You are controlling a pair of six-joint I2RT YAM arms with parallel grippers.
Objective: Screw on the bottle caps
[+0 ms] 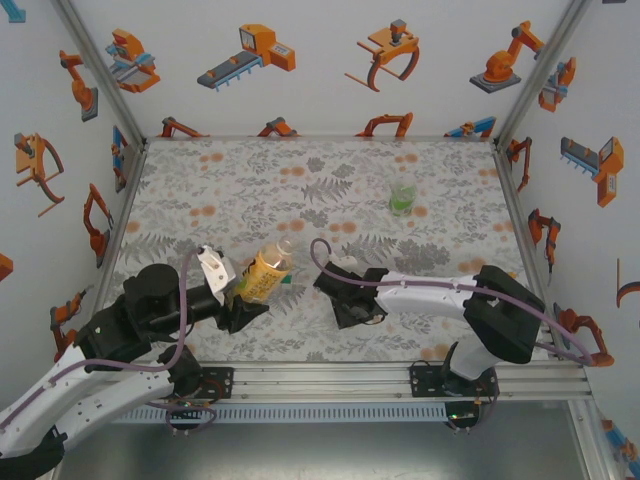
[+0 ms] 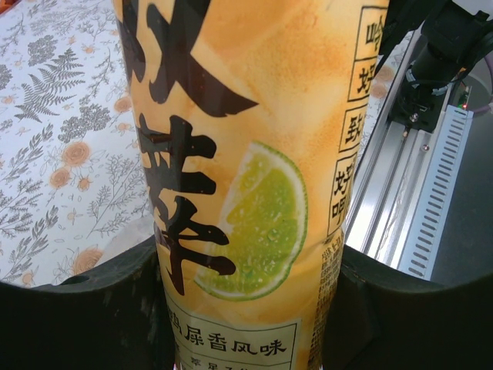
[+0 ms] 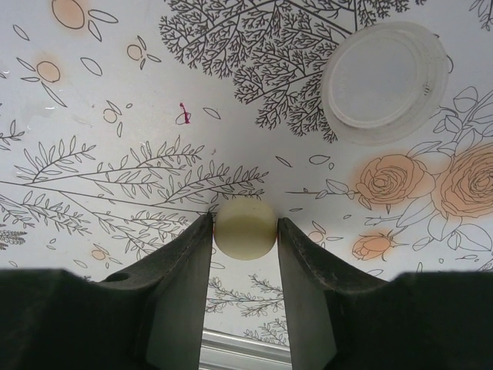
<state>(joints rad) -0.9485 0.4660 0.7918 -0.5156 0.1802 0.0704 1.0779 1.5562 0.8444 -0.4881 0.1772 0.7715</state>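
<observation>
The amber-yellow bottle [image 1: 264, 272] is clamped in the left jaws over the near-left part of the bench [image 1: 250, 190], tilted with its neck toward the far edge. In the left wrist view its orange-yellow label carries a lime slice and black characters and hides the contents. Black fingers [image 2: 85, 316] press on both sides of its lower body.

The greenish-clear bottle [image 1: 402, 195] stands upright and alone toward the far-right corner. Its green is strongest low down; whether that is liquid cannot be told.

The right jaws are closing on the pale yellowish cap [image 3: 245, 228], which touches both fingertips just above the bench, by the middle of the near edge. A white cap [image 3: 385, 81] lies flat on the bench beyond it, apart from the jaws.

The bench wears a cloth printed with grey ferns and orange roses. An aluminium rail [image 1: 330, 375] runs along the near edge. White walls [image 1: 330, 80] with orange robot drawings enclose the other three sides.
</observation>
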